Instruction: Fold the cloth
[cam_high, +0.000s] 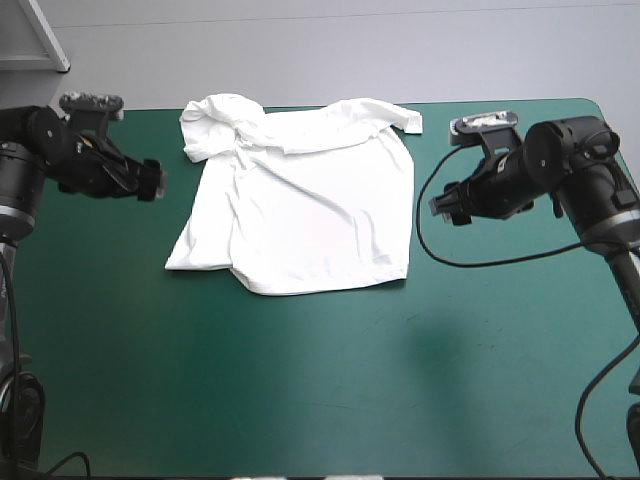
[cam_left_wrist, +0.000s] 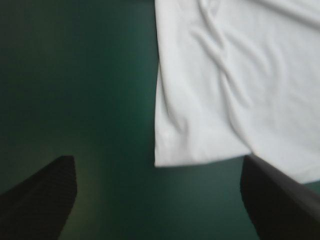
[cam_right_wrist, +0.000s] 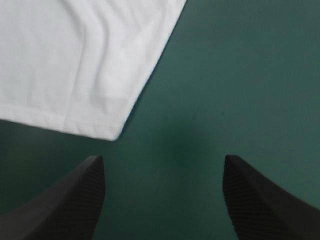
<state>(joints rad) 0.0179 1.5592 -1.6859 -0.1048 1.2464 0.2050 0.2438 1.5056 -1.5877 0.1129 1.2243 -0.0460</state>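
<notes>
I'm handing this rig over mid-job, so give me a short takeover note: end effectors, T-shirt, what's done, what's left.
Left end effector: open, empty, beside the T-shirt's left edge, not touching it.
Right end effector: open, empty, beside the right edge, also clear of it.
T-shirt: spread mostly flat on the teal-green table, toward the far edge, hem nearest the robot; far-left sleeve is bunched.
Done: garment laid out; no fold made yet.
Left: every fold. Smoothing the bunched sleeve first would probably help.
</notes>
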